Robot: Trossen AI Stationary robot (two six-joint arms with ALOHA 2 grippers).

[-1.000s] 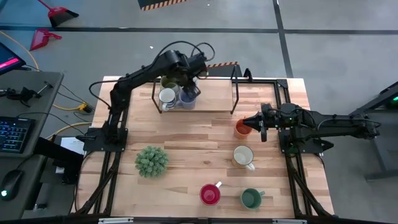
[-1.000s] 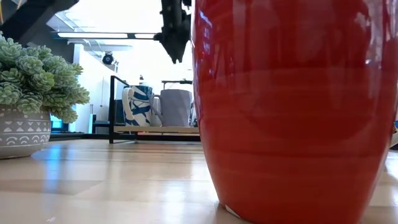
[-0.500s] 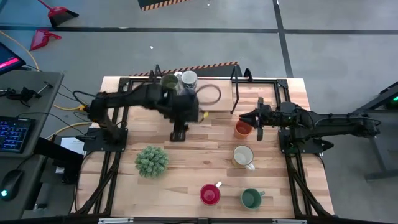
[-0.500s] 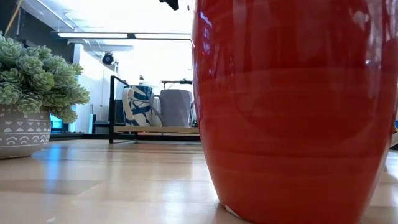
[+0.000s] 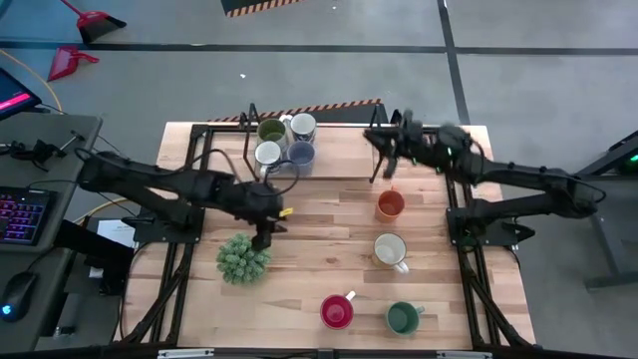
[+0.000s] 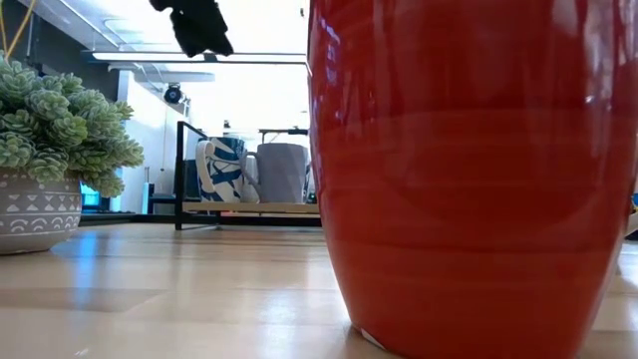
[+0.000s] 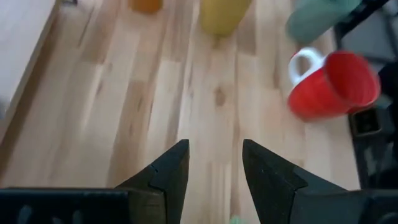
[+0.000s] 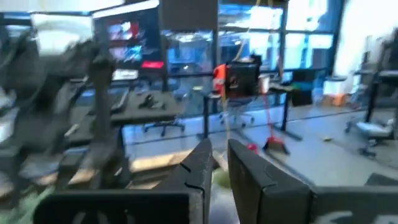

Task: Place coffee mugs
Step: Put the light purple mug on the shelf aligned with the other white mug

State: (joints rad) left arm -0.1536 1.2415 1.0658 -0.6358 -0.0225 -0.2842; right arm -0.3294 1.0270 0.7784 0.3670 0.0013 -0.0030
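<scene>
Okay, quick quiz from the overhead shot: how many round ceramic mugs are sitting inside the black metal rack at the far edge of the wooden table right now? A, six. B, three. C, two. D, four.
D: the high view shows four mugs clustered in the black metal rack: an olive green mug, a white mug, a second white mug and a blue mug.

A wooden worktop (image 5: 309, 214) is seen carrying a black rack (image 5: 314, 172) with four mugs (image 5: 284, 142) at its back edge, an orange mug (image 5: 390, 205), a cream mug (image 5: 389, 250), a red mug (image 5: 337, 311), a green mug (image 5: 402, 318) and a potted plant (image 5: 243, 258).
</scene>
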